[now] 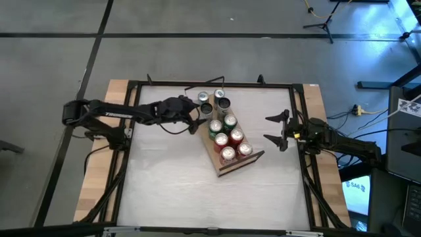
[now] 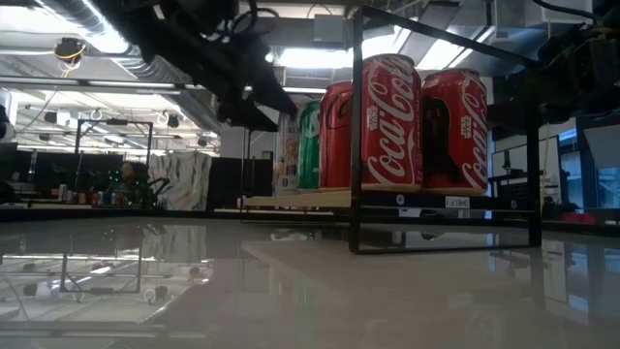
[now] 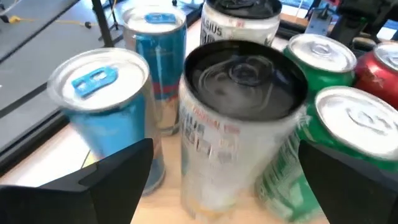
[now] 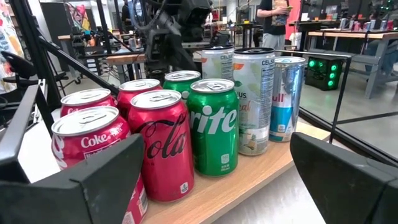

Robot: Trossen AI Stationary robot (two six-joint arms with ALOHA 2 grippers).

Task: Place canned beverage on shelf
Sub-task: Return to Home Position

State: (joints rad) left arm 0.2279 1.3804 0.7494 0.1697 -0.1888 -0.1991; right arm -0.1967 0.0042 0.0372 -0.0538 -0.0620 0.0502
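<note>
The shelf [image 1: 216,160] lies slantwise at the table's middle, a light-wood board with several cans standing upright on it: red [image 1: 227,154], green [image 1: 229,121], and slim silver and blue ones [image 1: 202,97] at its far end. My left gripper [image 1: 196,117] is open at the shelf's left side. In the left wrist view its fingers [image 3: 112,180] stand on either side of a white can with a black top [image 3: 242,118] without touching it. My right gripper [image 1: 276,131] waits open at the table's right, facing the cans [image 4: 214,127].
A black frame [image 1: 131,85] runs around the white table top. The shelf's thin black wire frame [image 2: 356,136] rises over the red cans [image 2: 387,121]. Two blue-topped cans [image 3: 99,99] stand close beside the white can. A person [image 4: 273,12] stands in the room beyond.
</note>
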